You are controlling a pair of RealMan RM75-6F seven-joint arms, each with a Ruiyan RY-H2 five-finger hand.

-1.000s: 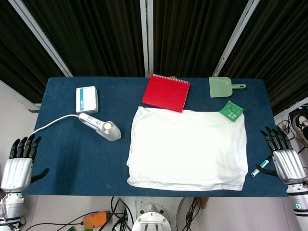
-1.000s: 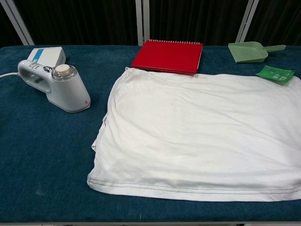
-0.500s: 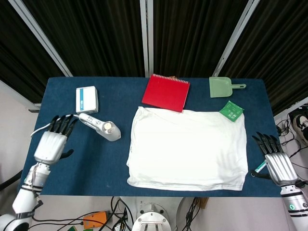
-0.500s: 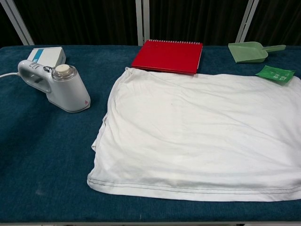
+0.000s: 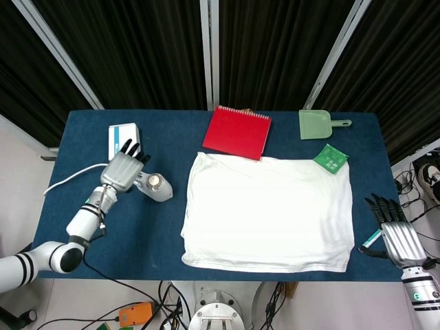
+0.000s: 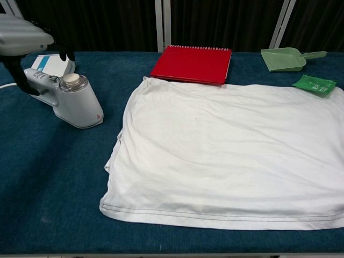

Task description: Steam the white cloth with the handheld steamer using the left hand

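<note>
Steamer (image 5: 152,185) untouched on desk (image 5: 124,234) at 9 o'clock of flat white cloth (image 5: 269,212); left hand (image 5: 122,167) hovers over its handle, fingers spread, no grip. Steaming not begun. Right hand (image 5: 399,236) idle, fingers apart.

steamer (image 6: 72,102) handle under left hand (image 5: 122,168)

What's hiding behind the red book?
Behind the red notebook a small brownish bit peeks over its spiral edge in the head view. The book covers the rest, so what it is cannot be told.
</note>
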